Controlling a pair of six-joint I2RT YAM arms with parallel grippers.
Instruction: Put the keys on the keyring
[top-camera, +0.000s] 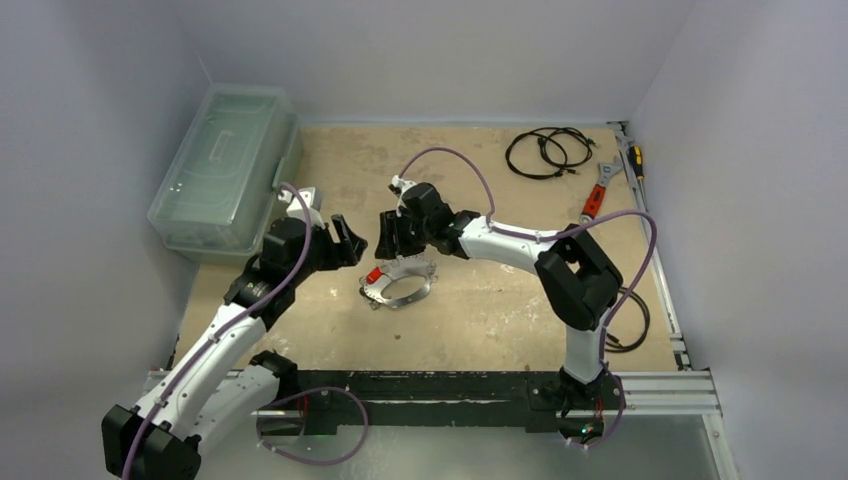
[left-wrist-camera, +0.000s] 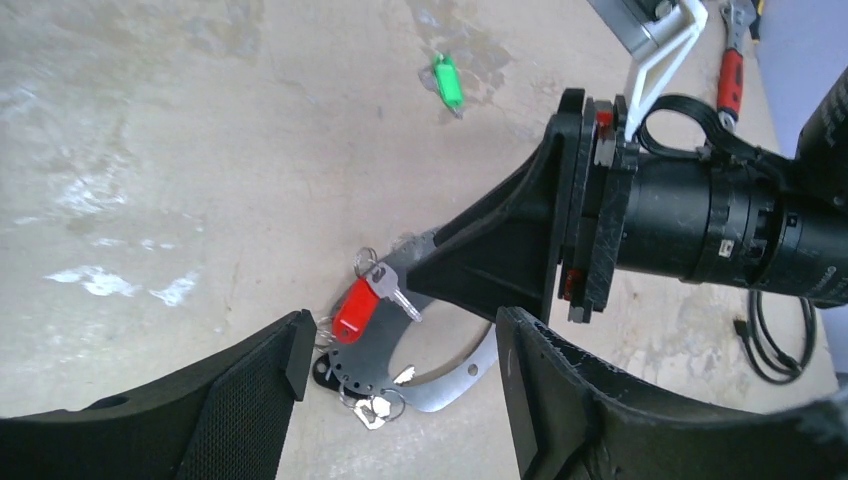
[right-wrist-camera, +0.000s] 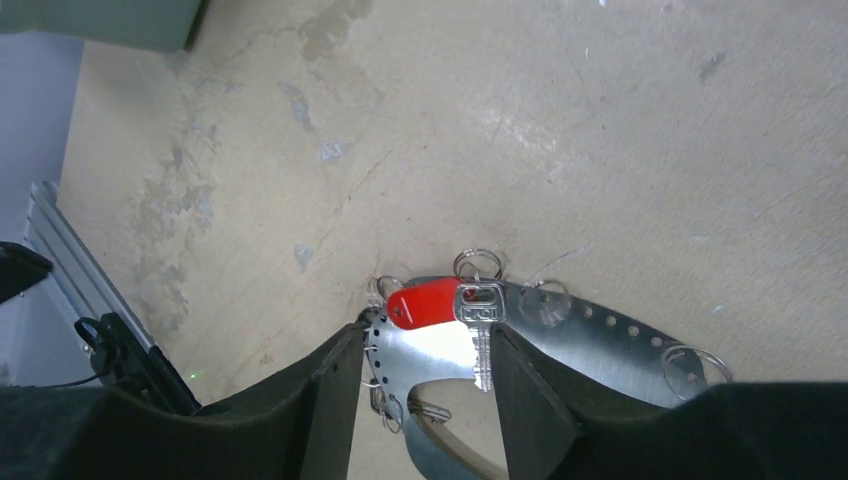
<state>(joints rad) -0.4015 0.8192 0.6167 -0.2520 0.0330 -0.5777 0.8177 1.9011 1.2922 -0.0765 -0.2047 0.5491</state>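
The keyring (top-camera: 400, 291), a flat silvery hoop with split rings, lies on the table centre. A key with a red tag (top-camera: 373, 274) rests on its left rim, also seen in the left wrist view (left-wrist-camera: 353, 306) and the right wrist view (right-wrist-camera: 425, 303). A small bare key (left-wrist-camera: 375, 408) hangs at the hoop (left-wrist-camera: 455, 385); a black piece (left-wrist-camera: 322, 372) peeks from under it. A green-tagged key (left-wrist-camera: 447, 80) lies apart, farther back. My right gripper (right-wrist-camera: 425, 370) is open, jaws straddling the hoop's wide end (right-wrist-camera: 590, 335) just above it. My left gripper (left-wrist-camera: 400, 370) is open and empty, left of the hoop.
A clear plastic box (top-camera: 225, 170) stands at the back left. Black cable coils (top-camera: 545, 152), a red-handled wrench (top-camera: 595, 195) and a screwdriver (top-camera: 635, 160) lie at the back right. Another cable loop (top-camera: 630, 320) lies by the right arm's base.
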